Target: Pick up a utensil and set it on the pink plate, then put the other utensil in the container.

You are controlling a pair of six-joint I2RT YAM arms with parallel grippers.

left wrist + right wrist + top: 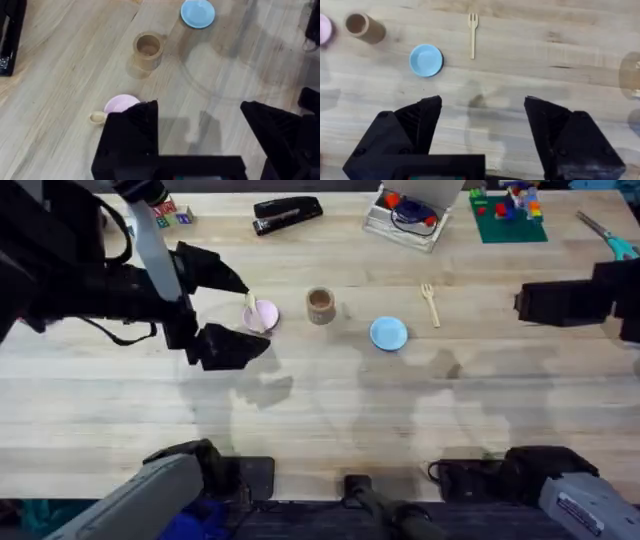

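Resting across the pink plate point(266, 316), the wooden spoon point(252, 309) overhangs the rim; left gripper point(222, 311) spread wide beside it could knock it off. Wooden fork point(472, 33) lies apart from the cardboard cup point(320, 305); right gripper point(482, 125) spread, empty.

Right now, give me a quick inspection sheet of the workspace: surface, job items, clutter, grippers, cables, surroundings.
Surface: pale wooden table, bare in the near half.
Job's things: wooden spoon lies on the pink plate, one end over its rim; brown cup upright beside it; wooden fork flat on the table, right of the light-blue plate.
Clutter: black stapler, clear plastic box, green brick build, scissors, all along the far edge.
Grippers: left gripper open beside the pink plate; right gripper open, holding nothing.
Cables: black cable along the left arm.
Surroundings: blue and teal items beyond the near table edge.
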